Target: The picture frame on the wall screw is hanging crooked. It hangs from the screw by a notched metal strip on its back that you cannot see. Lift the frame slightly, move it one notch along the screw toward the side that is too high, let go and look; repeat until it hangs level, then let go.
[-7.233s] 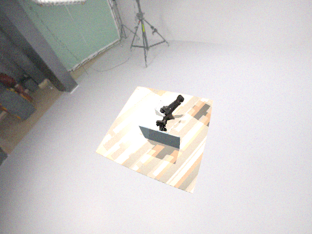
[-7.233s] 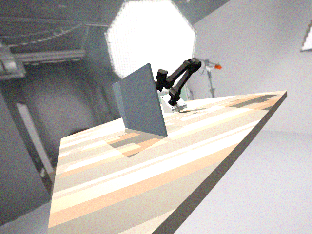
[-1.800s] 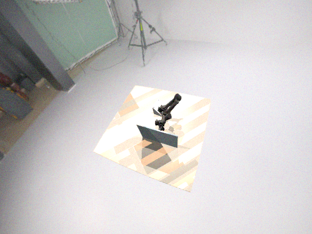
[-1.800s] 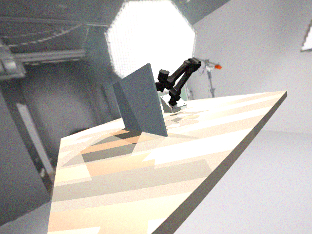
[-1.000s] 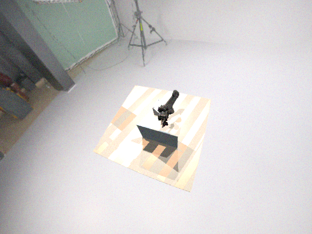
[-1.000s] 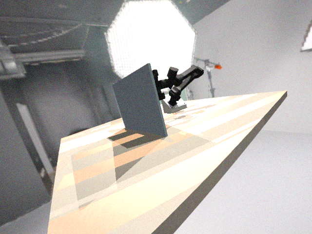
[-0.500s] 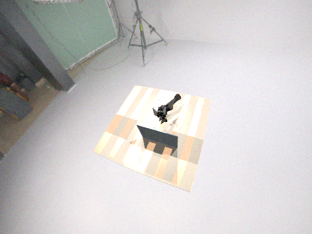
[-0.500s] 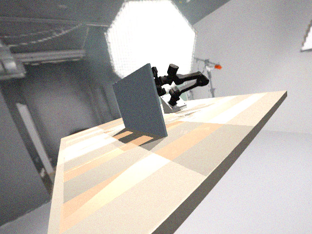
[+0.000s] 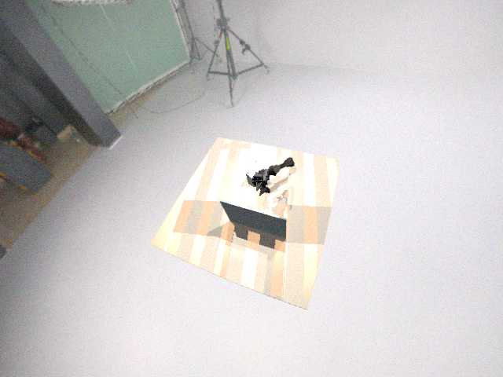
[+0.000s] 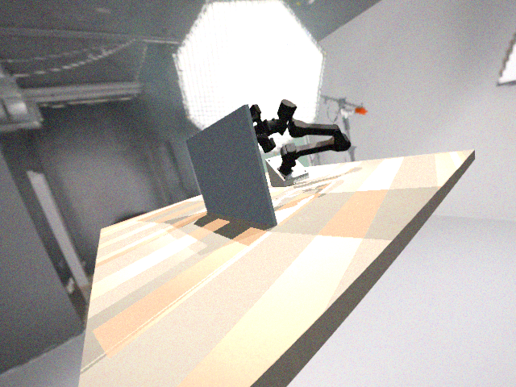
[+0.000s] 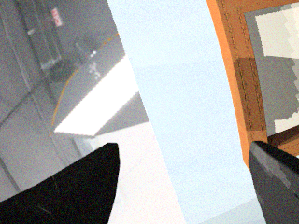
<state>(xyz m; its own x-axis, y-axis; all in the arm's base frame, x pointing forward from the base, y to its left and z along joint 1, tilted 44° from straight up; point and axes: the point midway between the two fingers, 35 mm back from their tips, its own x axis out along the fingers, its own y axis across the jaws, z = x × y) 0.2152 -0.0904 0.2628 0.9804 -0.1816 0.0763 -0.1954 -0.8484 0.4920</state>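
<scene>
The picture frame (image 11: pixel 243 79) shows in part at the right of the wrist view, with a brown stitched border, an orange outer side and a grey mat inside. Its left bar and lower left corner are in view; the screw and notched strip are not. The bar leans a little less than the panel's edge there, but how level the frame hangs I cannot tell. My gripper (image 11: pixel 186 153) is open and empty. Its right finger overlaps the frame's lower corner in view; its left finger is left of the panel's edge. The top and exterior views see only the panel's back, which hides the frame.
The upright panel (image 9: pixel 258 221) (image 10: pixel 229 170) (image 11: pixel 173 93) is pale blue on the frame's side and dark on its back. It stands on the striped table top (image 9: pixel 317 178) (image 10: pixel 300 266). The black arm (image 9: pixel 280 165) (image 10: pixel 316 129) is on the frame's side, bent back over its base.
</scene>
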